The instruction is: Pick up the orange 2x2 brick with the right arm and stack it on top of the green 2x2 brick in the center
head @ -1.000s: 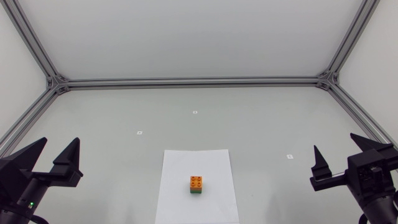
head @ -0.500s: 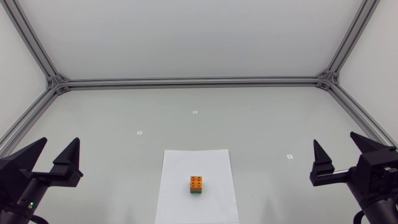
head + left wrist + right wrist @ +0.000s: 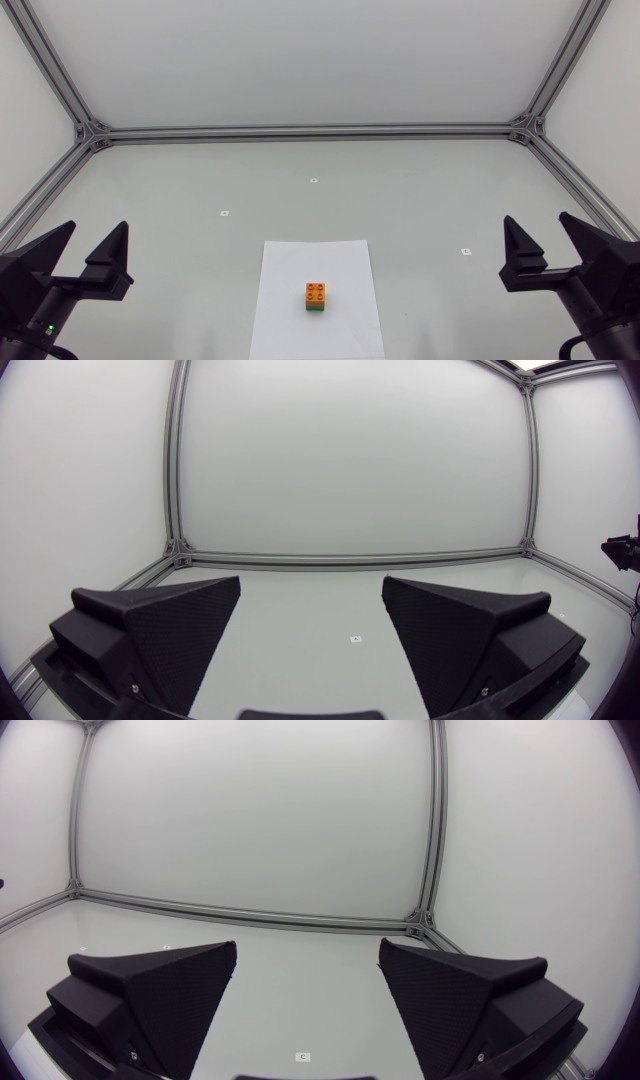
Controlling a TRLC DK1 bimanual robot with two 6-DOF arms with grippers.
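The orange 2x2 brick (image 3: 316,292) sits stacked on the green 2x2 brick (image 3: 316,308), of which only a thin strip shows beneath it. Both stand on a white paper sheet (image 3: 290,320) at the table's front centre in the head view. My right gripper (image 3: 552,240) is open at the right edge, far from the stack, nothing between its fingers. My left gripper (image 3: 88,243) is open at the left edge, also holding nothing. Neither wrist view shows the bricks; each shows only its own spread fingers, the left gripper (image 3: 312,615) and the right gripper (image 3: 308,975).
An aluminium frame (image 3: 310,131) runs along the table's back and sides. Small white markers lie on the table surface, one (image 3: 313,181) at mid-back, one (image 3: 224,213) left, one (image 3: 465,251) right.
My right gripper has risen slightly and turned a little at the right edge. The stacked bricks and my left arm are unchanged.
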